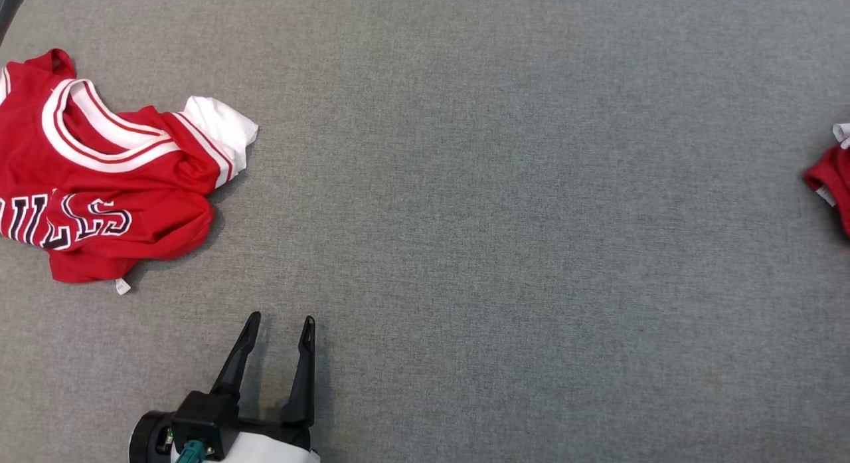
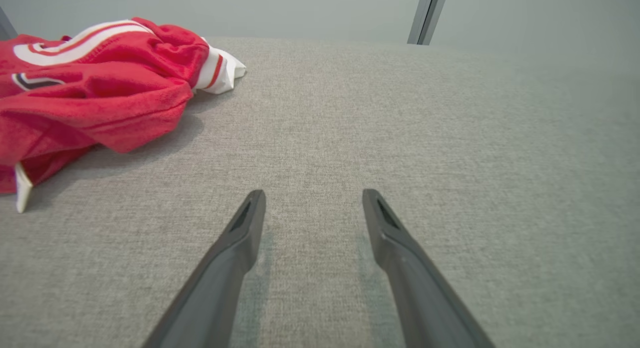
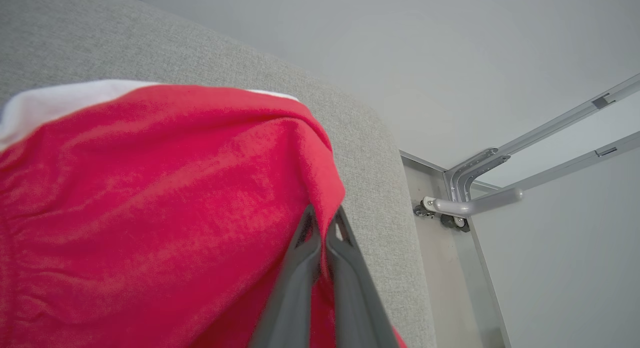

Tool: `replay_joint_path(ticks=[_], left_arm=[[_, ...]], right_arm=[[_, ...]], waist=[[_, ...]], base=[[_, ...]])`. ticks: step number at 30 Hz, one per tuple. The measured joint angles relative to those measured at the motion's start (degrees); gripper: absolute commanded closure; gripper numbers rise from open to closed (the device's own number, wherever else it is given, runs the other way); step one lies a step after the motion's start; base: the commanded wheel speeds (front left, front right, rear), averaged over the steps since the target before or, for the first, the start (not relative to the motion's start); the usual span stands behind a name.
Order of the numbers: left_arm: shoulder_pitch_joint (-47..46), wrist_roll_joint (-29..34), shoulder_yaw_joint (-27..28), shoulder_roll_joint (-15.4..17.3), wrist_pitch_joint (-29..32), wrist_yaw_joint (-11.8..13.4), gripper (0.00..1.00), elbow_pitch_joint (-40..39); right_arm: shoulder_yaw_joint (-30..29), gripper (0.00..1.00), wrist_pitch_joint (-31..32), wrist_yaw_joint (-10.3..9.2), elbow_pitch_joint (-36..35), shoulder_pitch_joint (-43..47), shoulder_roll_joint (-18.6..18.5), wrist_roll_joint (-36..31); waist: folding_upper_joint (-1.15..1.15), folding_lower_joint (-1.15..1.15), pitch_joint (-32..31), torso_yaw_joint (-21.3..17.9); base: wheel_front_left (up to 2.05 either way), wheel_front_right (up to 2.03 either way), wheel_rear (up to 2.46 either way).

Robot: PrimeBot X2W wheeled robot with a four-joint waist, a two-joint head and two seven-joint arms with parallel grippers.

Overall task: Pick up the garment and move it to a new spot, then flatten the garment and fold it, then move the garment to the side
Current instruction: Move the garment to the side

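The garment (image 1: 99, 184), a red jersey with white sleeves, striped neck trim and black lettering, lies crumpled at the far left of the grey table; the left wrist view has the garment (image 2: 100, 88) at upper left. My left gripper (image 1: 281, 318) stands open just over the cloth surface, below and to the right of the garment, apart from it, with nothing between its fingers (image 2: 313, 193). My right gripper (image 3: 326, 223) is shut on a fold of a smaller red cloth (image 3: 150, 213) with a white edge, which peeks in at the right edge of the head view (image 1: 830, 181).
The grey fabric tabletop (image 1: 498, 184) spreads wide between the two red pieces. In the right wrist view the table's rounded corner (image 3: 390, 188) lies close to the held cloth, with a metal frame and caster (image 3: 465, 198) beyond it. A grey post (image 2: 425, 13) stands behind the table.
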Motion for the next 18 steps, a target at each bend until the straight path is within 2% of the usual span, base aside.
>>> replay_joint_path(ticks=[1, 8, 13, 16, 18], left_arm=[[0.0, 0.0, 0.0, 0.0, 0.0, 0.1, 0.00, 0.1], [0.7, -0.6, 0.0, 0.0, 0.0, 0.2, 0.00, 0.6], [2.3, -1.2, 0.3, 0.0, 0.0, 0.7, 0.00, 1.2], [4.0, -1.6, 0.9, 0.0, 0.0, 0.9, 0.00, 1.8], [5.5, -1.8, 1.3, 0.0, 0.0, 1.1, 0.00, 1.9]], right_arm=[[-0.5, 0.00, -0.7, 0.00, 0.5, -0.3, 0.2, -1.2], [-5.4, 0.00, -5.1, 0.00, 3.0, -0.1, 3.6, -5.8], [-9.3, 0.00, -9.4, 0.00, 2.1, 3.5, 6.6, -8.6], [-11.0, 0.00, -10.7, 0.00, -2.3, 7.6, 10.3, -9.5], [-12.2, 0.00, -10.9, 0.00, -9.7, 12.0, 13.0, -9.7]], waist=[[0.00, 0.00, -0.2, -0.2], [0.00, 0.00, -3.0, -1.8], [0.00, 0.00, -6.6, -3.4], [0.00, 0.00, -9.3, -4.4], [0.00, 0.00, -11.4, -5.2]], base=[[0.00, 0.00, 0.00], [0.00, 0.00, 0.00], [0.00, 0.00, 0.00], [0.00, 0.00, 0.00], [0.00, 0.00, 0.00]])
